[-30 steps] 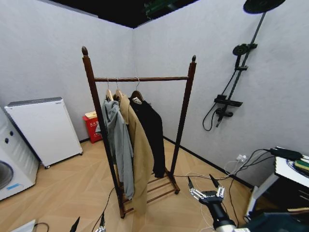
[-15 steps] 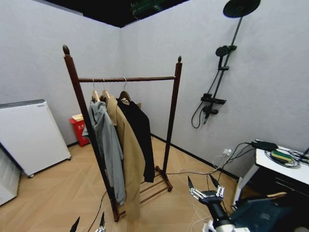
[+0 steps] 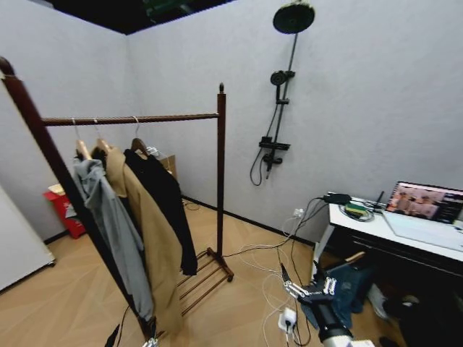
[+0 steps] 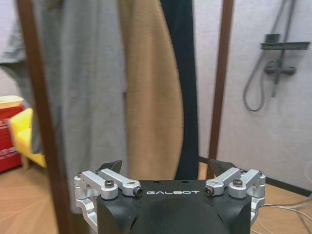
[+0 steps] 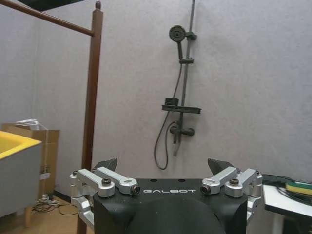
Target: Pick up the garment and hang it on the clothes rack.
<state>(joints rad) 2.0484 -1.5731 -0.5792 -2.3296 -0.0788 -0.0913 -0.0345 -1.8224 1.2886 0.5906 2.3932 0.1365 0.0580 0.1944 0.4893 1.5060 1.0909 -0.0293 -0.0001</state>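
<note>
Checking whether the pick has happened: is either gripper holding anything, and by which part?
Nothing is held. The left gripper and right gripper are both open and empty; the garment is down by the desk.

Rack (image 3: 220,181): near post's knob cut off at the head view's left edge.
Black coat (image 3: 165,199): partly behind the tan coat (image 3: 148,238).
Left gripper (image 3: 134,336): only finger tips above the head view's bottom edge.

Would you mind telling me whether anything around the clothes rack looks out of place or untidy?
Loose cables sprawl on the floor beside the clothes rack. The garment is down by the desk. Both grippers, left and right, are open and empty.
</note>
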